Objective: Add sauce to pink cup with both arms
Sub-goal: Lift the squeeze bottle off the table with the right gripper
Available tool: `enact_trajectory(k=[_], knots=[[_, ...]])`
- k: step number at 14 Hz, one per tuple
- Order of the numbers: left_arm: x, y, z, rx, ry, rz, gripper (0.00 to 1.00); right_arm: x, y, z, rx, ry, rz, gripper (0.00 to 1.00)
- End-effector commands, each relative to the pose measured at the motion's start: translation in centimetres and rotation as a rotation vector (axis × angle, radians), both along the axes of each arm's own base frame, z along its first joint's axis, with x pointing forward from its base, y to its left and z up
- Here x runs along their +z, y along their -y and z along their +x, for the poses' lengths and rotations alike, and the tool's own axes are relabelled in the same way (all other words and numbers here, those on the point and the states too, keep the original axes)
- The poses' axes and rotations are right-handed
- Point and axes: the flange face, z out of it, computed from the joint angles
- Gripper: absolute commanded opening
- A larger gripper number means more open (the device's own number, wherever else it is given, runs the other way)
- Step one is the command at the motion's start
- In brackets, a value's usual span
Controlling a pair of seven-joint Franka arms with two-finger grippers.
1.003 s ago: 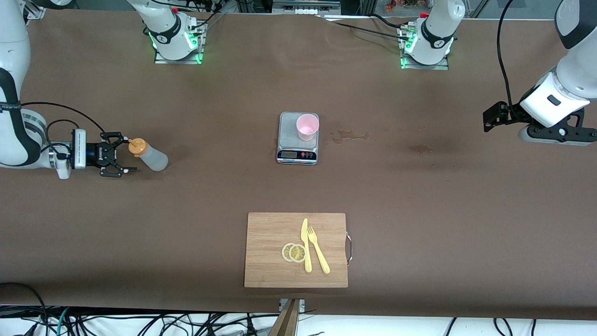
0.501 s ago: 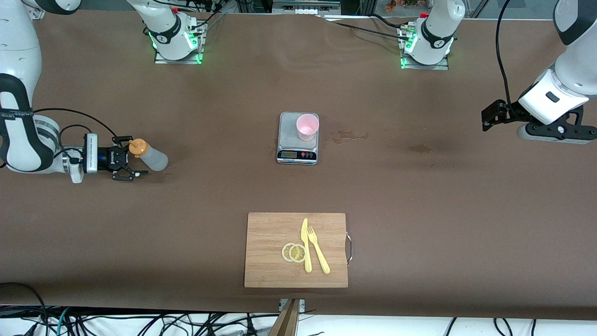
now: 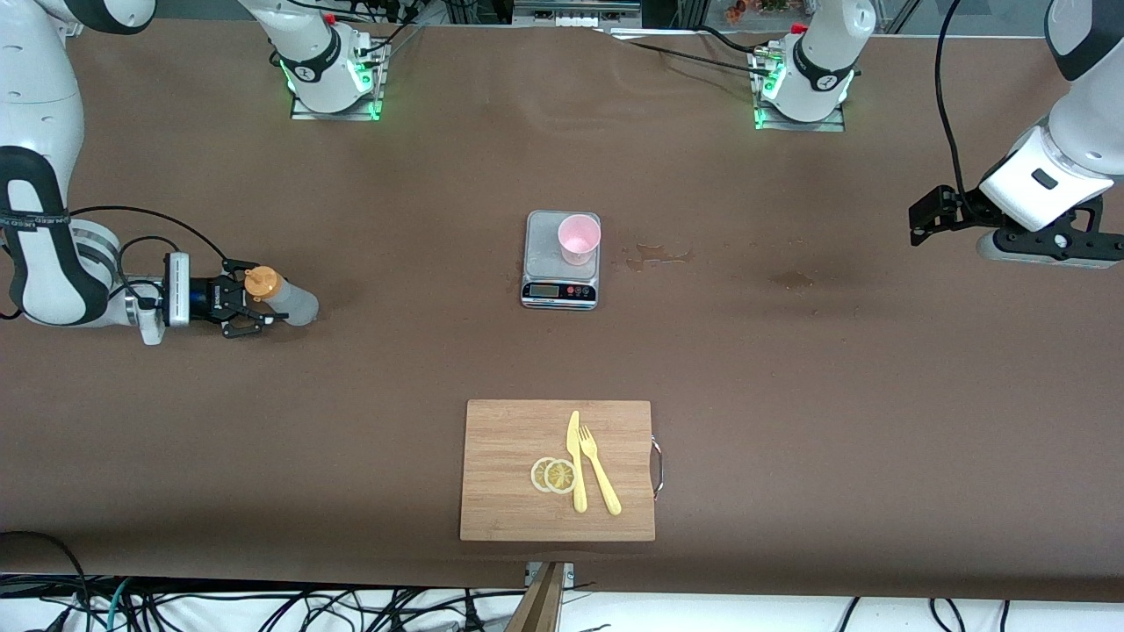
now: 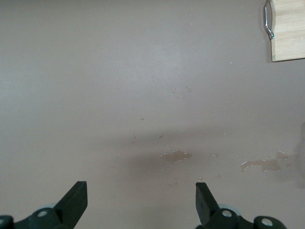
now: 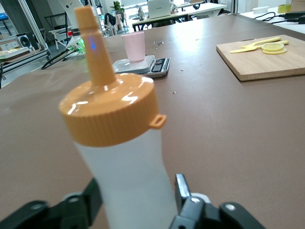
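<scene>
At the right arm's end of the table, right gripper (image 3: pixel 248 304) closing on the soft, probably light translucent squeeze bottle with orange nozzle cap (image 3: pixel 279 295), best held low; left gripper (image 3: pixel 920 218) waiting, jaws open.

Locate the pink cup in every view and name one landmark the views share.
Front view: pink cup stands on the grey scale, mid-table.
Left wrist view: not in it.
Right wrist view: pink cup on the scale, past the sauce bottle.
Shared landmark: the cutting board.
</scene>
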Motion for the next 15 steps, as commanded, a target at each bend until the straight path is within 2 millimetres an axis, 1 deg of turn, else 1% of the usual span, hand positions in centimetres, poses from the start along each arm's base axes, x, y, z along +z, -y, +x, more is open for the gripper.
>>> enact_trajectory(k=[1, 2, 3, 5, 6, 7, 8, 10, 12, 13, 15], knots=[[0.3, -0.6, -0.1, 0.005, 0.009, -0.016, 1.0, -0.3, 0.0, 0.0, -0.008, 0.016, 0.022, 0.41], [0.3, -0.6, -0.1, 0.005, 0.009, -0.016, 1.0, -0.5, -0.2, -0.1, -0.005, 0.016, 0.024, 0.33], [0.2, -0.7, -0.1, 0.007, 0.007, -0.016, 1.0, -0.4, -0.5, 0.0, 0.003, 0.017, 0.026, 0.3], [0.2, -0.8, -0.1, 0.008, 0.007, -0.015, 1.0, 0.1, -1.2, 0.3, 0.017, 0.024, 0.023, 0.27], [0.2, -0.8, -0.1, 0.008, 0.007, -0.012, 1.0, 0.5, -2.0, 0.7, 0.03, 0.031, 0.019, 0.27], [0.2, -0.8, -0.1, 0.006, 0.007, -0.009, 1.0, 1.4, -3.1, 1.3, 0.044, 0.041, 0.006, 0.25], [0.3, -1.0, -0.1, 0.006, 0.009, -0.004, 1.0, 2.5, -3.6, 1.8, 0.049, 0.05, -0.009, 0.2], [0.2, -1.1, 0.0, 0.01, 0.008, -0.004, 1.0, 3.7, -5.5, 2.6, 0.056, 0.015, -0.056, 0.2], [0.1, -1.3, -0.1, 0.009, 0.006, -0.001, 1.0, 6.9, -7.4, 3.7, 0.046, 0.013, -0.12, 0.2], [-0.1, -1.4, -0.1, 0.013, -0.001, 0.001, 1.0, 8.3, -7.8, 4.1, 0.03, 0.001, -0.163, 0.2], [-0.4, -1.9, -0.1, 0.021, -0.006, 0.002, 1.0, 11.4, -10.2, 5.1, 0.025, -0.006, -0.259, 0.2]])
